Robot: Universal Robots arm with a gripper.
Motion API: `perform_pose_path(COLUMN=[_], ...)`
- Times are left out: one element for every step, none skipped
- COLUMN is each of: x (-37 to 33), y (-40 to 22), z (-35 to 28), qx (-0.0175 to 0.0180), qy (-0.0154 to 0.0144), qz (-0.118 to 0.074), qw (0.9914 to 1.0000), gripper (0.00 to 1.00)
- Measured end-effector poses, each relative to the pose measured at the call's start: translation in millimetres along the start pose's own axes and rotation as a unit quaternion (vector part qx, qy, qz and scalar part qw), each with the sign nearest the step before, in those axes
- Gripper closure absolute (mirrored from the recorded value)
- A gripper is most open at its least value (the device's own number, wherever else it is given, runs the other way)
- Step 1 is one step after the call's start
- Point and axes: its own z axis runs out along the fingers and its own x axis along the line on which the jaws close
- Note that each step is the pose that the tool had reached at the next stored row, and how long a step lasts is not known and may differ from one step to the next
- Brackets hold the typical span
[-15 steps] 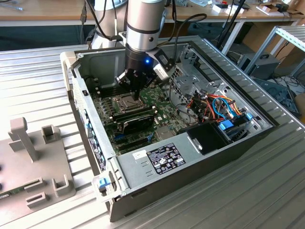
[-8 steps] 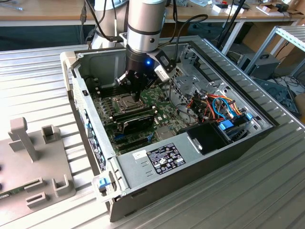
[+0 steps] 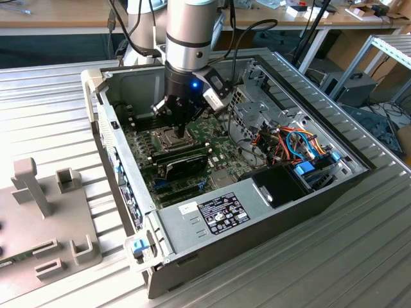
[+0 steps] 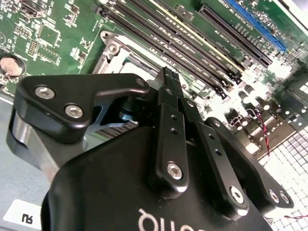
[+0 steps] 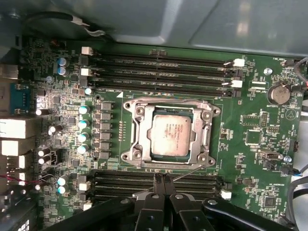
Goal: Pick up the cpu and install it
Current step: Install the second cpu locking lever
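The cpu (image 5: 171,134), a small square chip with a silver-grey top, lies flat inside the square metal socket frame (image 5: 136,139) on the green motherboard (image 5: 250,120). In the first wrist view my gripper (image 5: 163,182) hovers beside the socket's edge, over the black memory slots, and does not touch the chip. Its two black fingers (image 4: 168,79) are pressed together with nothing between them. In the exterior view the gripper (image 3: 182,131) hangs low inside the open computer case (image 3: 212,212), just above the socket.
A long black card (image 3: 183,157) sits on the board close to the gripper. A metal drive cage (image 3: 257,106) and coloured cables (image 3: 298,144) fill the case's right side in the exterior view. A grey fixture (image 3: 38,192) stands on the table outside the case.
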Motion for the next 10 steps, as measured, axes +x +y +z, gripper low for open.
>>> perform_pose_path(x=[1.2,2.1,3.1,4.0,5.8,6.5,7.4,7.9,8.3,8.6], y=[0.0,0.1,0.1,0.2,0.3,0.3,0.4,0.4,0.4,0.4], z=[-0.1,-0.1,-0.1,-0.1,-0.2,-0.2,-0.3,-0.3,-0.3,-0.3], qx=[0.0005,0.0008,0.0011,0.0015,0.0020,0.0021,0.0023,0.0024,0.0025,0.0025], qy=[-0.0003,-0.0005,-0.0008,-0.0010,-0.0014,-0.0016,-0.0018,-0.0019,-0.0021,-0.0021], qz=[0.000,0.000,0.000,0.000,0.000,0.000,0.000,0.000,0.000,0.000], qw=[1.00000,1.00000,1.00000,1.00000,1.00000,1.00000,1.00000,1.00000,0.99999,0.99999], gripper=[0.89,0.89,0.89,0.89,0.89,0.89,0.89,0.89,0.89,0.89])
